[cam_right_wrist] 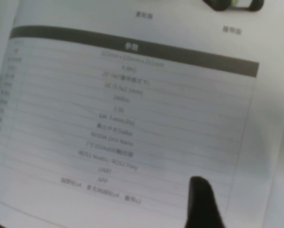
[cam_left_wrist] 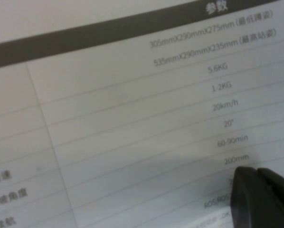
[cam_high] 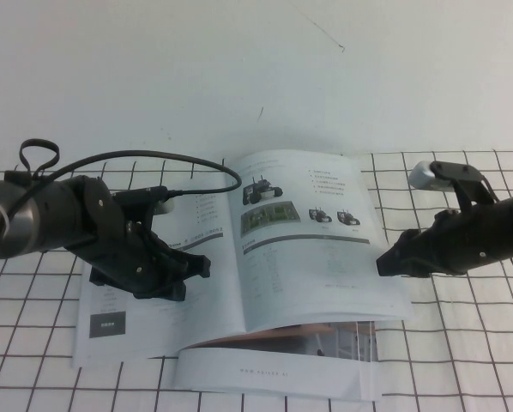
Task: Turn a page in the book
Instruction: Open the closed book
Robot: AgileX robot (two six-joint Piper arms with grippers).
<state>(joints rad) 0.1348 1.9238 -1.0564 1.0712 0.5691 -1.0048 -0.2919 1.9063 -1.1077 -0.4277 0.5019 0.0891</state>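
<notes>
The book (cam_high: 145, 330) lies open on the gridded table. My left gripper (cam_high: 196, 268) is shut and rests tip-down on the left-hand leaf; in the left wrist view its closed fingers (cam_left_wrist: 258, 194) touch a printed table. The page (cam_high: 308, 257), showing wheeled robots and a dark-barred table, is raised a little off the leaves below. My right gripper (cam_high: 383, 263) is at its right edge, shut on it. In the right wrist view one finger (cam_right_wrist: 201, 202) lies on top of the page (cam_right_wrist: 132, 95); the other finger is hidden beneath it.
Under the raised page a leaf with colour photos (cam_high: 329, 339) shows. A plain white booklet (cam_high: 274, 373) lies below it at the front. A black cable (cam_high: 153, 159) loops over the left arm. The gridded table (cam_high: 462, 360) extends to the right.
</notes>
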